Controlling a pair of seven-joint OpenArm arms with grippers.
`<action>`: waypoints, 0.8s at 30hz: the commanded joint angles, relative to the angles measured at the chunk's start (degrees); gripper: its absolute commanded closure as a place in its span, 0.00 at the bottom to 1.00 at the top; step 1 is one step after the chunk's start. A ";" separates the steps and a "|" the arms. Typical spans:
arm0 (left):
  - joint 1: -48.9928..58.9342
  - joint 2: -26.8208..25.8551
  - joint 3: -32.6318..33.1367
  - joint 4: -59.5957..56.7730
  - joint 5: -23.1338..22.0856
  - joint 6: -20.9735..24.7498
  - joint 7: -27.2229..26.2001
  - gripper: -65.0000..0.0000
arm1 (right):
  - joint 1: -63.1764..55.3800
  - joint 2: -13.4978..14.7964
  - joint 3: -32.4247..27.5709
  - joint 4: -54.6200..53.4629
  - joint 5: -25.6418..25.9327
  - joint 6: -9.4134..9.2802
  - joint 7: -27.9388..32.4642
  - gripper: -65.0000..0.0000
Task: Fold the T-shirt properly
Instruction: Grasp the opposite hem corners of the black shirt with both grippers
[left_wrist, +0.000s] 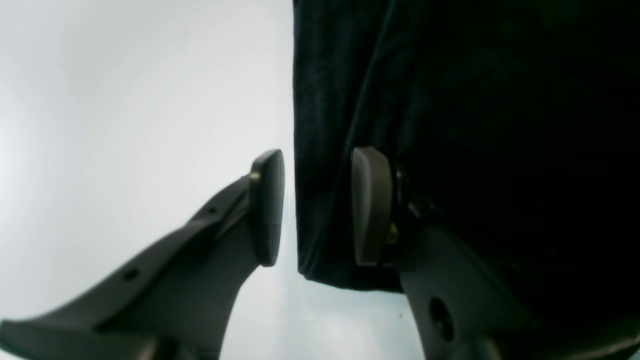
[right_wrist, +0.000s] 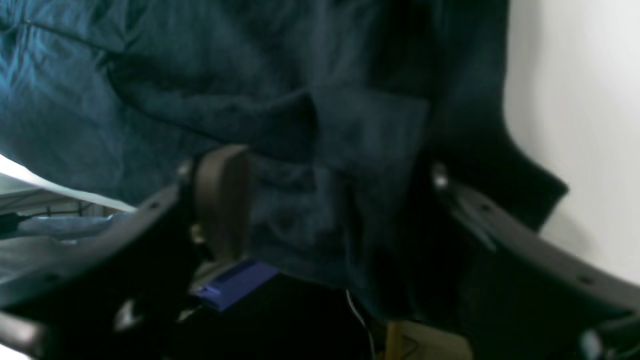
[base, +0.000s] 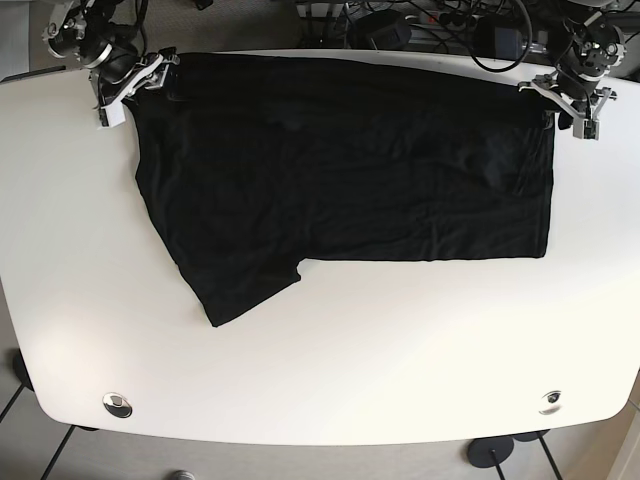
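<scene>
Because the T-shirt is limp, thin cloth lying flat across the far half of the table, pinch its far corners; left gripper and right gripper both straddle its edge, fingers spread.

A white bench with rounded corners carries a black T-shirt, spread flat across its far half. One sleeve angles toward the near side. Two round metal fittings sit near the front corners.
</scene>
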 joint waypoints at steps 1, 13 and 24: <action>0.05 -0.79 -0.44 3.93 -0.78 -0.03 -1.05 0.68 | 0.20 0.75 -0.01 1.41 1.04 0.04 3.16 0.34; -9.26 -0.52 0.18 6.39 1.25 -0.03 -0.96 0.67 | 24.55 0.57 -3.96 -5.54 -24.89 0.57 5.27 0.34; -18.41 1.76 7.74 5.60 11.00 10.38 -0.96 0.67 | 47.23 4.00 -15.13 -40.79 -34.04 0.31 23.73 0.34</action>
